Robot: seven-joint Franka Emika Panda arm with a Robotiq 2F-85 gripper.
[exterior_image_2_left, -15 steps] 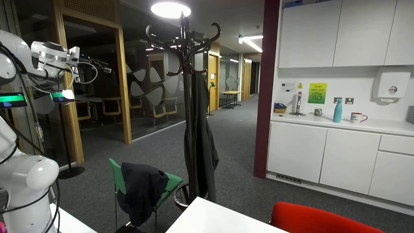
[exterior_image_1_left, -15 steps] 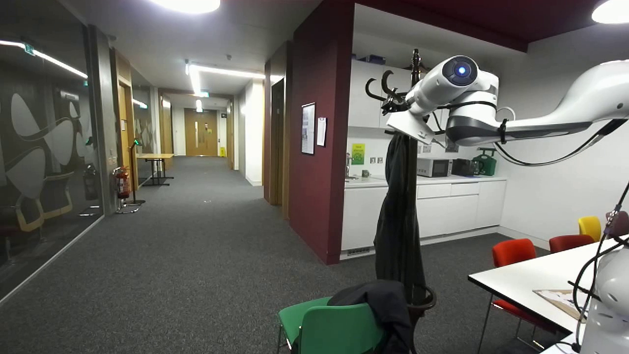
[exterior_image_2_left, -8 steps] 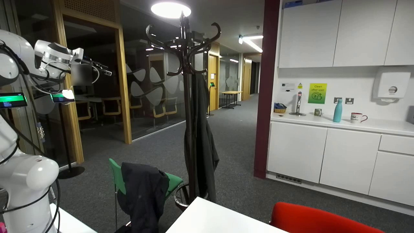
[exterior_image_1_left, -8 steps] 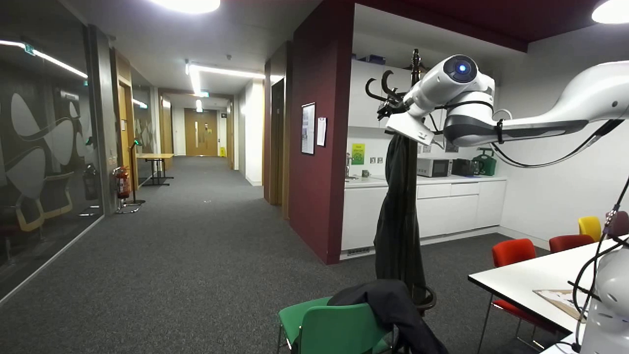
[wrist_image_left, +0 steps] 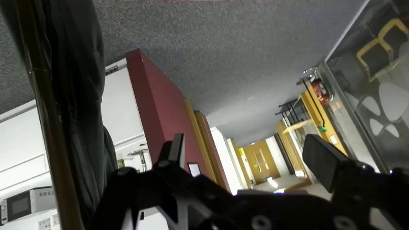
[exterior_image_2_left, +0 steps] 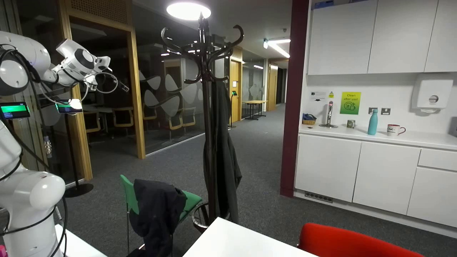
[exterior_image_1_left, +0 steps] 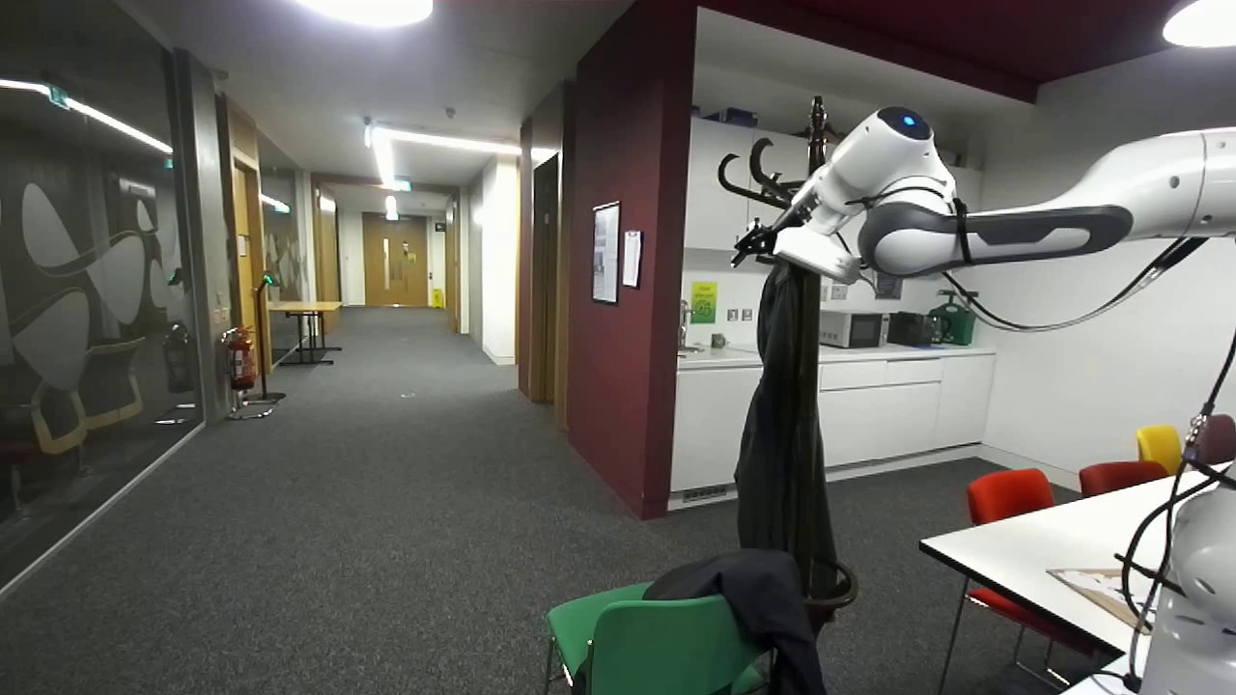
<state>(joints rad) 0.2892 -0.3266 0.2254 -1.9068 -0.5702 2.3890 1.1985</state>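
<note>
My black gripper [wrist_image_left: 245,145] stands open in the wrist view, its fingers [wrist_image_left: 319,159] wide apart with nothing between them. The scene there stands upside down and tilted. A dark coat [wrist_image_left: 80,95] on the pole of a coat stand [wrist_image_left: 48,108] fills that view's left side. In an exterior view the gripper [exterior_image_1_left: 753,241] overlaps the coat stand [exterior_image_1_left: 817,135] below its hooks; whether they touch cannot be told there. Seen from another side, the gripper [exterior_image_2_left: 124,87] is in mid-air, well apart from the coat stand [exterior_image_2_left: 205,107] and its coat [exterior_image_2_left: 225,153].
Below the arm, a green chair [exterior_image_1_left: 666,642] carries a dark jacket [exterior_image_1_left: 744,589]. A white table [exterior_image_2_left: 242,239] and a red chair [exterior_image_2_left: 342,239] are in front. A kitchen counter [exterior_image_2_left: 428,141] holds a turquoise bottle [exterior_image_2_left: 372,123] and a mug [exterior_image_2_left: 392,129]. Cables hang loosely along the arm.
The forearm and wrist have turned, and the gripper now points further downward and sits slightly lower. The jacket's hanging lower part has shifted a little. The fingers show no grip.
</note>
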